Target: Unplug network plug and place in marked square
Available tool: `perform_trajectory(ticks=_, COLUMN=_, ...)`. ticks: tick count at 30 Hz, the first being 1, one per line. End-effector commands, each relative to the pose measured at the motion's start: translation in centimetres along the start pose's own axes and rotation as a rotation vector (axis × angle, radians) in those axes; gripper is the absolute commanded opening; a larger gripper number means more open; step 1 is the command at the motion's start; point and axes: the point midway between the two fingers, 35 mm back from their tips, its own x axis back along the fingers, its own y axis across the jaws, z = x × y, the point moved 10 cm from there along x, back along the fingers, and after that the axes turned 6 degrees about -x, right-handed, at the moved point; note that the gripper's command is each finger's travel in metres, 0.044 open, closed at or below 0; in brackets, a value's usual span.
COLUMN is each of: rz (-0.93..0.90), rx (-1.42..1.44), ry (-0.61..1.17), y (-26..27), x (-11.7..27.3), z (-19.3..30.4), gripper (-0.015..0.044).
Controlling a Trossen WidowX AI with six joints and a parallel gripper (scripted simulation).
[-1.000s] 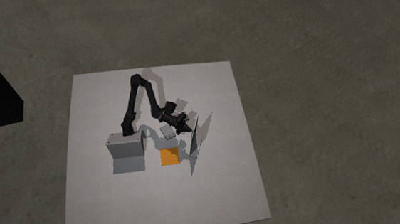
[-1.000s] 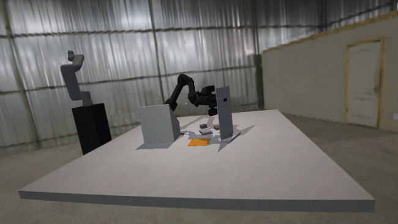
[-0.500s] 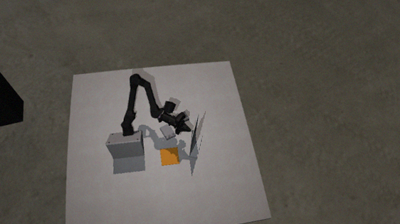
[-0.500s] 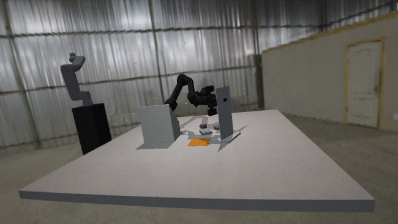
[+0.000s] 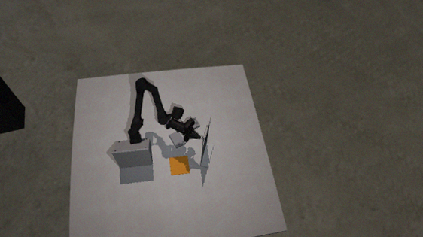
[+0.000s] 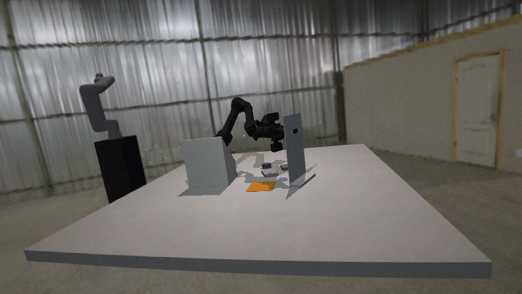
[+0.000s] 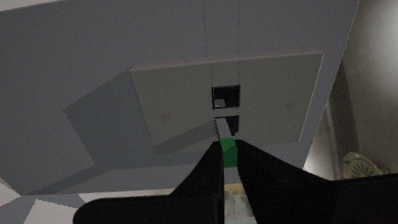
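The plug (image 7: 228, 152) is at the lower opening of the socket (image 7: 226, 125), which I take as the landmark. Its green part stands out in front of the socket, and a grey strip, probably the tab, runs from it toward the lower opening. Whether the plug is seated or partly out, I cannot tell.

The gripper (image 5: 200, 137) (image 7: 226, 147) is closed on the plug, its fingertips on either side of the green part. The panel (image 5: 206, 146) (image 6: 294, 149) (image 7: 100, 65) stands upright around the socket, and the orange square (image 5: 179, 165) (image 6: 261, 186) lies on the worktop (image 5: 222, 208) (image 6: 257, 225), below the socket and out in front of it.

The plug looks small, light and stiff, and perhaps smooth enough to slip. Its sides are the place to grip; the tab seems the delicate part, likely springy, wanting a press rather than a pinch. Pulling while it is locked, or at a slant, could jam the plug or drag it from the fingertips.
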Motion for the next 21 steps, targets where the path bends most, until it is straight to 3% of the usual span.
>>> perform_trajectory(ticks=1, rz=-0.002, rx=0.004, ry=-0.001, y=0.02, x=0.39, z=0.13, gripper=0.0)
perform_trajectory(ticks=21, rz=-0.003, rx=0.004, ry=0.0, y=0.03, x=1.34, z=0.06, gripper=0.0)
